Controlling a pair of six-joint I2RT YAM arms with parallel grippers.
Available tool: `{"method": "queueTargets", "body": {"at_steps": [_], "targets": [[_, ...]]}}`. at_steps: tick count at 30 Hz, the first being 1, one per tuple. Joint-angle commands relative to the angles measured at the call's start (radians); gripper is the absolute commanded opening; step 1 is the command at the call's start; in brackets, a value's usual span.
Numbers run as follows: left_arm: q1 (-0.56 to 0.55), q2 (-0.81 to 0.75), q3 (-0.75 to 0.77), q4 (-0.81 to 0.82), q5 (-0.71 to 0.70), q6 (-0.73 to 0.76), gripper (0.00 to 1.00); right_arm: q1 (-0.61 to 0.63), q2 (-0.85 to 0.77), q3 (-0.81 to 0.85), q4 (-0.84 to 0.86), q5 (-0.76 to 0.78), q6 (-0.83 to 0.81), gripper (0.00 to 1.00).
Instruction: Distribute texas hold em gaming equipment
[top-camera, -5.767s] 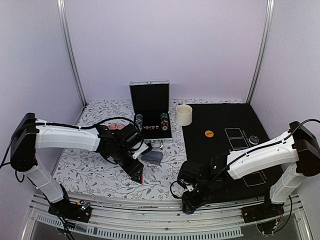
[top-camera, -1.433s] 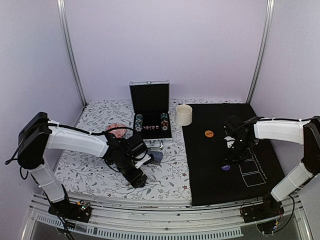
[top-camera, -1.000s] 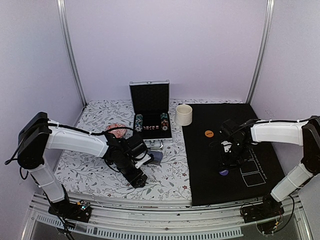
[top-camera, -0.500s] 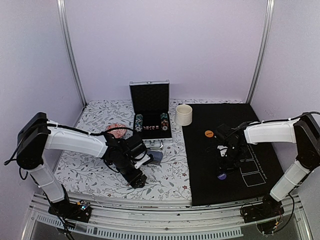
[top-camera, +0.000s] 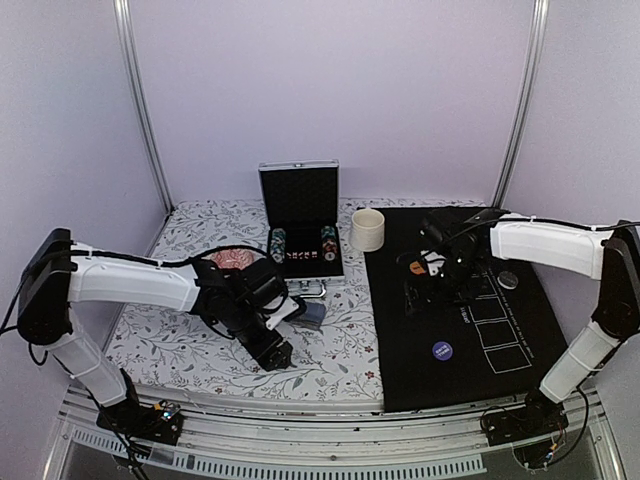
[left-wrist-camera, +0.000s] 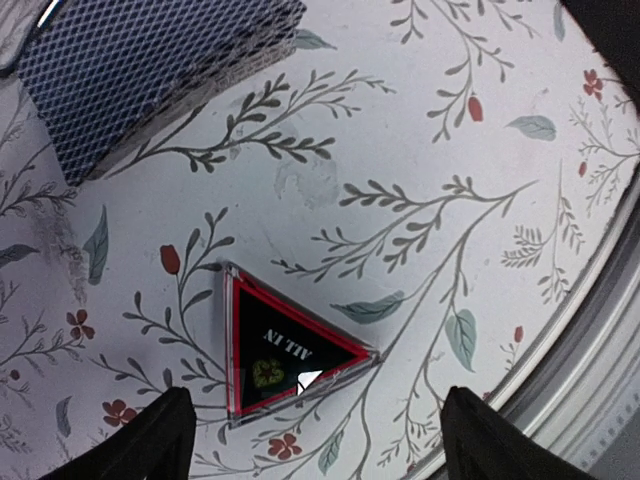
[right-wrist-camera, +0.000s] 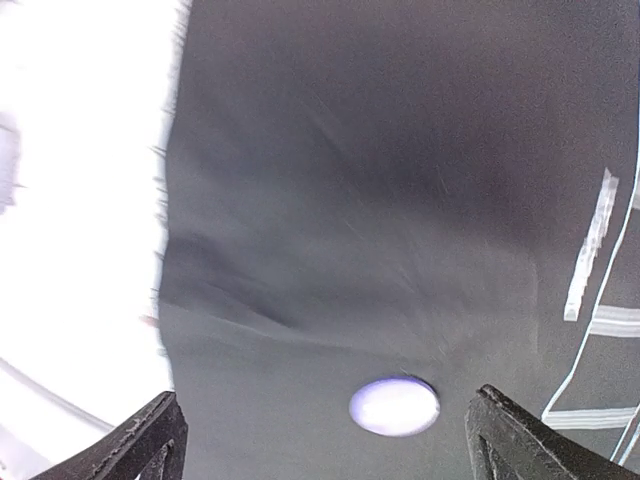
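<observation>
The black, red-edged triangle marker lies flat on the floral cloth, just ahead of my left gripper, which is open and hovers over it. A grey-blue-backed card deck lies beyond the marker, and shows again as the deck. My left gripper hides the marker from above. The dark blue disc rests alone on the black mat. My right gripper hangs open above and behind it. In the right wrist view the blue disc sits between the spread fingers, untouched by the right gripper. The orange disc peeks out beside the right arm.
An open black case holds striped chip stacks at the back centre. A cream cup stands at the mat's far left corner and a pink dish lies left of the case. White card outlines and a small silver disc mark the mat.
My right gripper opened, left the blue disc on the mat's near part, and pulled up and back toward the orange disc. The left arm barely shifted.
</observation>
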Motion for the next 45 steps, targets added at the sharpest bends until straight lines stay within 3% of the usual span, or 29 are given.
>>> {"method": "queueTargets", "body": {"at_steps": [1, 7, 11, 18, 23, 27, 32, 37, 45], "targets": [[0.037, -0.092, 0.037, -0.012, 0.042, 0.046, 0.87, 0.004, -0.073, 0.162, 0.057, -0.099, -0.113, 0.99], [0.232, -0.2, 0.155, 0.008, 0.122, 0.171, 0.9, 0.004, -0.134, 0.238, 0.22, -0.253, -0.241, 0.99], [0.392, -0.163, 0.31, 0.034, 0.197, 0.285, 0.92, 0.004, -0.149, 0.231, 0.275, -0.308, -0.307, 0.99], [0.49, 0.004, 0.504, 0.026, 0.28, 0.633, 0.85, 0.001, -0.199, 0.176, 0.298, -0.304, -0.381, 0.99], [0.567, 0.084, 0.507, 0.114, 0.378, 0.868, 0.83, -0.008, -0.255, 0.113, 0.332, -0.305, -0.399, 0.99], [0.578, 0.163, 0.512, 0.151, 0.375, 1.047, 0.84, -0.017, -0.287, 0.051, 0.353, -0.306, -0.405, 0.99], [0.578, 0.327, 0.616, 0.162, 0.298, 1.065, 0.8, -0.025, -0.3, 0.004, 0.366, -0.318, -0.4, 0.99], [0.577, 0.477, 0.71, 0.166, 0.213, 1.028, 0.64, -0.03, -0.306, -0.019, 0.366, -0.315, -0.4, 0.99], [0.575, 0.581, 0.786, 0.145, 0.224, 1.02, 0.58, -0.041, -0.286, -0.035, 0.375, -0.328, -0.4, 0.99]]}}
